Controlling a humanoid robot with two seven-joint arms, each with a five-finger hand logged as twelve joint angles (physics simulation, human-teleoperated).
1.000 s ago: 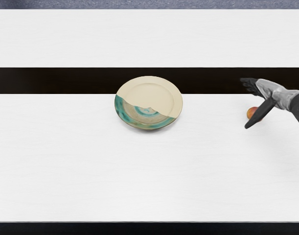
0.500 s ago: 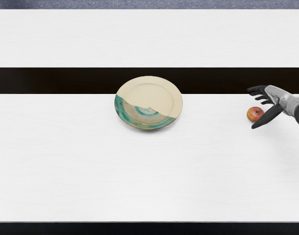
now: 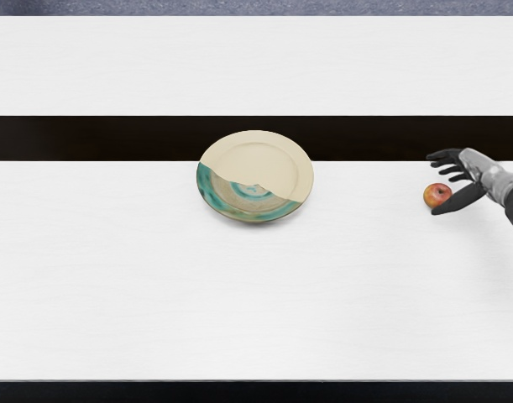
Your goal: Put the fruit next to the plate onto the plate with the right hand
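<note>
Right hand [image 3: 470, 168] at right edge of frame has slid back off the fruit [image 3: 437, 196], thumb now lower and just beside it; fingers spread, gripping nothing. Fruit sits on the table [image 3: 239, 294], well right of the centre plate [image 3: 212, 190]. Grasp still to come

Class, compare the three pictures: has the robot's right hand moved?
Yes. The right hand has drawn back toward the picture's right edge, farther from the plate, and no longer covers the apple.
</note>
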